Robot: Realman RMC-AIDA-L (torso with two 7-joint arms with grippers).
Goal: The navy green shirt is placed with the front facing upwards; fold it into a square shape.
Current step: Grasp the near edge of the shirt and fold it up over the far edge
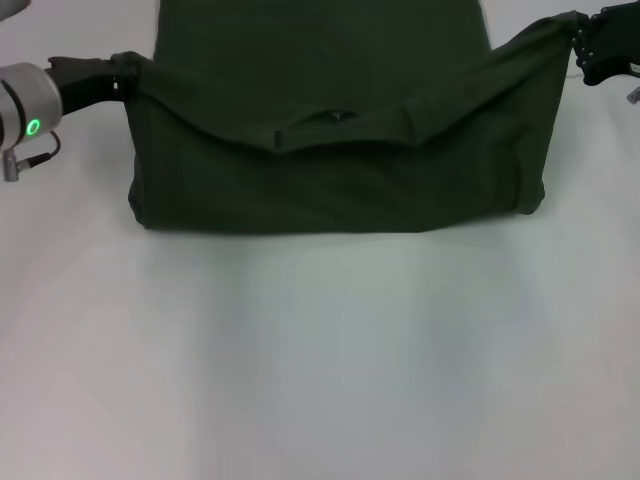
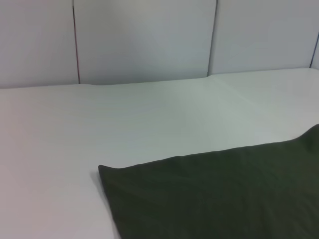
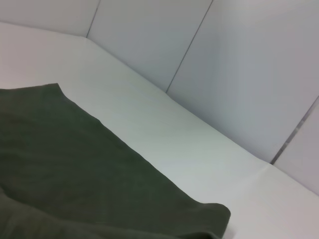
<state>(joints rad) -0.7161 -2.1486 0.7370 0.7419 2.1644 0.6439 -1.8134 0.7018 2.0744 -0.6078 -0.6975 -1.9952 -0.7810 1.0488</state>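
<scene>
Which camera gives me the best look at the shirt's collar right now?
The head view. There the collar of the navy green shirt shows on the folded-over layer, which the left end effector and right end effector hold by its corners. The left wrist and right wrist views show only plain green fabric, no collar.

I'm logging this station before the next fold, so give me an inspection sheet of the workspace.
Surface: white table, bare part unmarked.
Job's things: navy green shirt, near part folded over, corners lifted.
Clutter: nothing seen.
Grippers: left claw shut on the shirt's left corner; right claw shut on the right corner.
Cables: thin cable under the left wrist.
Surroundings: pale wall panels behind the table.
</scene>
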